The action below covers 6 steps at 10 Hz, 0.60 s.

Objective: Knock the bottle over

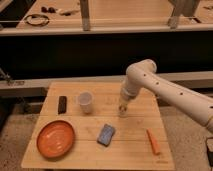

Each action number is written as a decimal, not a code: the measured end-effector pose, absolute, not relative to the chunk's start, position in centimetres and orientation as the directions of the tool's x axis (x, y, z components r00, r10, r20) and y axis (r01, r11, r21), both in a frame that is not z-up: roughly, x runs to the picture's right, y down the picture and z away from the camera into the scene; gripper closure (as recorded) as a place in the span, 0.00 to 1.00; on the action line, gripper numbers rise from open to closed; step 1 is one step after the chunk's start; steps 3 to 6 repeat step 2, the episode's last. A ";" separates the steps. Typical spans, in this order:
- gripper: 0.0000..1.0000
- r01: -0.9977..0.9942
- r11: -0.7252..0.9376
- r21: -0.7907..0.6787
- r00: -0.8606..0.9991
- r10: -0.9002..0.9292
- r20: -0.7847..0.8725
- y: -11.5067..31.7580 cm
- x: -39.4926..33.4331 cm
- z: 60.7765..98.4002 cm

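Note:
The bottle (122,113) is a small pale shape in the air above the wooden table (135,152), right of the middle. My gripper (122,105) hangs straight down from the white arm (150,82) and sits directly on top of the bottle, hiding its upper part. The arm comes in from the right side of the camera view. I cannot tell whether the bottle is touched or held.
A white cup (85,102) stands left of the bottle, with a black block (62,104) further left. An orange plate (56,138) lies at the front left, a blue sponge (106,134) at the front middle and an orange stick (153,141) at the front right.

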State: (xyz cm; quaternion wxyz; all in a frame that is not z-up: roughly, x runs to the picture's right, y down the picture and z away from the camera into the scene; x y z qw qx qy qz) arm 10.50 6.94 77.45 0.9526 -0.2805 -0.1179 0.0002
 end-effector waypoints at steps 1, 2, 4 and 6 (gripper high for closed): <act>0.95 0.062 0.843 -0.534 0.972 0.070 0.223 6.9 10.5 77.5; 0.95 0.058 0.843 -0.534 0.973 0.073 0.221 6.9 10.5 77.5; 0.95 0.058 0.843 -0.534 0.973 0.073 0.221 6.9 10.5 77.5; 0.95 0.058 0.843 -0.534 0.973 0.073 0.221 6.9 10.5 77.5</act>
